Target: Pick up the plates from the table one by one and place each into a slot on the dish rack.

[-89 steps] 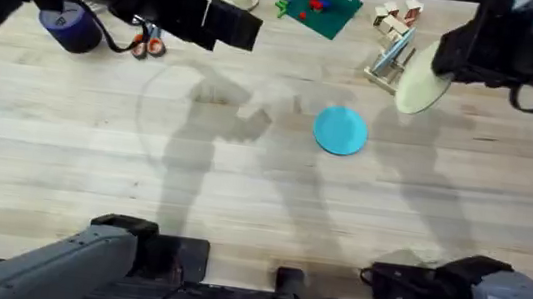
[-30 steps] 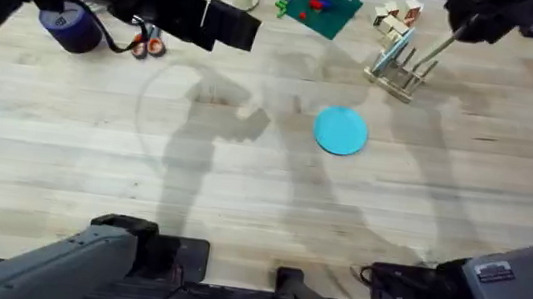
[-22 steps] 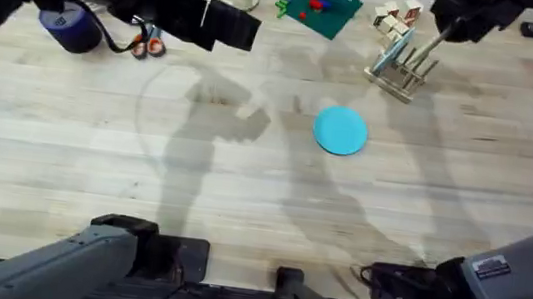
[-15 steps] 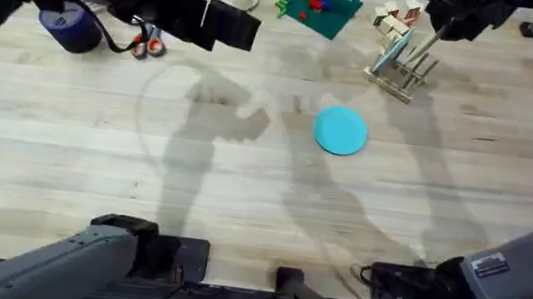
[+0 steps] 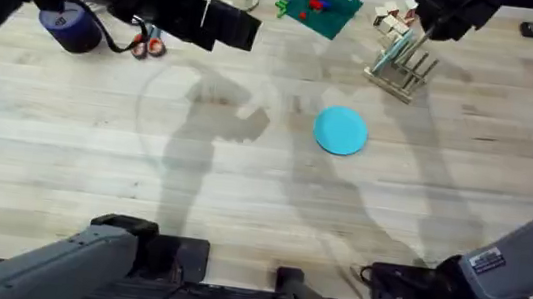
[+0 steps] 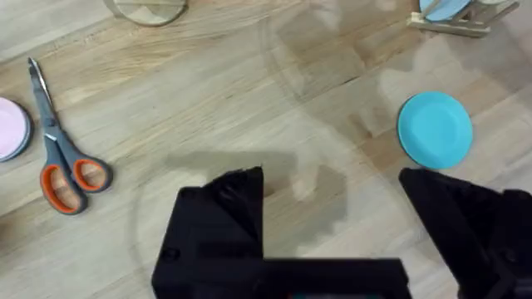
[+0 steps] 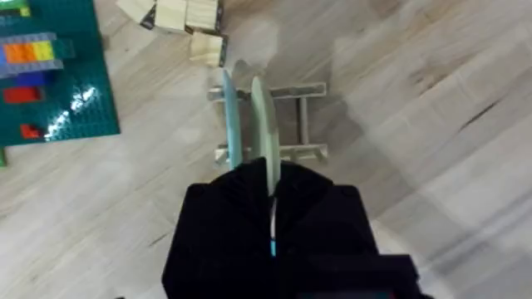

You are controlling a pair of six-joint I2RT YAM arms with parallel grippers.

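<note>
A pale cream plate (image 7: 261,124) stands on edge in the dish rack (image 7: 305,123), beside a sky blue plate (image 7: 227,116) that is upright in the neighbouring slot. My right gripper (image 7: 270,170) is shut on the cream plate's rim, above the rack (image 5: 398,66) at the far right of the table (image 5: 241,197). Another sky blue plate (image 5: 340,131) lies flat on the table nearer the middle, also seen in the left wrist view (image 6: 435,127). My left gripper (image 5: 232,25) hangs open over the far left, holding nothing (image 6: 328,178).
A pile of wooden blocks (image 5: 394,15) and a green brick baseplate (image 5: 319,8) lie behind the rack. Orange-handled scissors (image 6: 62,158), a pink dish (image 6: 8,129) and a dark blue roll (image 5: 69,26) are at the far left.
My right gripper carried the cream plate from beside the rack to over it, turned it on edge and lowered it between the pegs. The left arm has not moved.
</note>
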